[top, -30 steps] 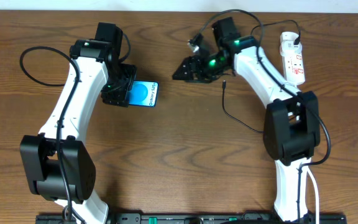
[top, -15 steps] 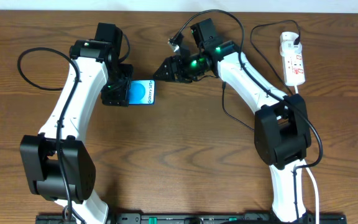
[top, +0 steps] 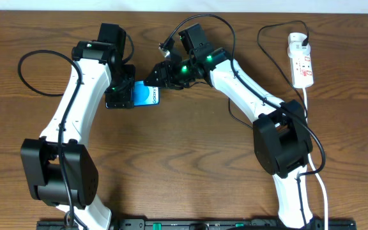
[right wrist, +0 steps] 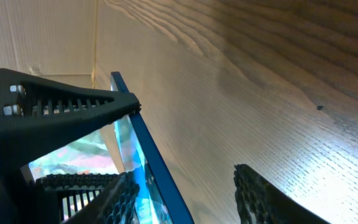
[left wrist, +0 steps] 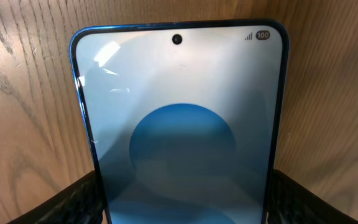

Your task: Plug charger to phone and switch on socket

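My left pincer (left wrist: 182, 205) clamps the phone (left wrist: 179, 118); my right pincer (right wrist: 185, 193) hangs open beside it. The charger (top: 259, 41) isn't connected yet, and the socket (top: 301, 64) looks untouched.

Only things I can actually read are "Galaxy" on the phone and a "100" next to signal bars, top corner of the phone (left wrist: 179, 124) screen. The socket (top: 301, 61) has red markings, way too small to read.

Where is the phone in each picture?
Overhead: the phone lies flat in the upper middle, left of centre.
Left wrist: the phone fills the middle, screen up.
Right wrist: only its blue edge shows, lower left.
Shared landmark: the wooden table under it.
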Controlling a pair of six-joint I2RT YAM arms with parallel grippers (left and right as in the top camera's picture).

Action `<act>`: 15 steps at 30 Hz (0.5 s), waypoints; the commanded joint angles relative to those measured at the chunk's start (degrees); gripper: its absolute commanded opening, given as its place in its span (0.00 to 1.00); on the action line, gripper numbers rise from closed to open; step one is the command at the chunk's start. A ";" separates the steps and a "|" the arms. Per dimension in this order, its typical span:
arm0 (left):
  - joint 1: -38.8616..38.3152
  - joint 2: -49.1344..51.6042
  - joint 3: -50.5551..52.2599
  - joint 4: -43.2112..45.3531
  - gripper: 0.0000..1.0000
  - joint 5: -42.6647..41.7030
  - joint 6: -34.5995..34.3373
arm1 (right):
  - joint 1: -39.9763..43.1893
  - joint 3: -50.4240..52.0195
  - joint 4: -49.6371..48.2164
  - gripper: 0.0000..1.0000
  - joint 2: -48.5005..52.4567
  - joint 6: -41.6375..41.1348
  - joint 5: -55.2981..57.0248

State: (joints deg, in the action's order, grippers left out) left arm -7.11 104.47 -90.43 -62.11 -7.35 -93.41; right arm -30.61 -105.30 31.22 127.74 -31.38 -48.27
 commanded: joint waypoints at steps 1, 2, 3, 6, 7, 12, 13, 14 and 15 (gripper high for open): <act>0.31 -0.72 0.22 -0.09 0.07 0.00 -3.37 | 0.20 -0.48 0.07 0.43 -2.19 -1.75 0.13; 0.31 -0.72 0.22 0.07 0.07 -0.46 -4.39 | 0.11 -0.48 0.02 0.42 -2.19 -2.27 0.24; 0.31 -0.72 0.22 0.33 0.07 -1.03 -5.03 | 0.00 -0.48 0.00 0.41 -2.19 -2.78 0.42; 0.31 -0.72 0.22 2.03 0.07 -3.45 -5.99 | -0.26 -0.48 -0.20 0.40 -2.19 -5.03 1.27; 0.31 -0.72 0.22 2.56 0.07 -4.22 -6.25 | -0.31 -0.48 -0.24 0.38 -2.19 -5.60 1.25; 0.31 -0.72 0.22 4.59 0.07 -7.15 -6.54 | -0.42 -0.48 -0.20 0.33 -2.19 -8.04 1.20; 0.31 -0.72 0.22 4.61 0.07 -7.82 -6.62 | -0.42 -0.48 -0.20 0.31 -2.19 -8.07 1.20; 0.31 -0.72 0.22 4.61 0.07 -8.44 -6.64 | -0.42 -0.48 -0.17 0.29 -2.19 -8.46 1.20; 0.31 -0.72 0.22 4.61 0.07 -9.01 -6.82 | -0.44 -0.48 -0.17 0.28 -2.19 -8.83 1.20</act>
State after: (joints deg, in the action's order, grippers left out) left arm -7.11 104.47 -90.39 -57.58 -12.62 -99.07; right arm -30.63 -105.30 30.94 127.57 -38.13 -47.55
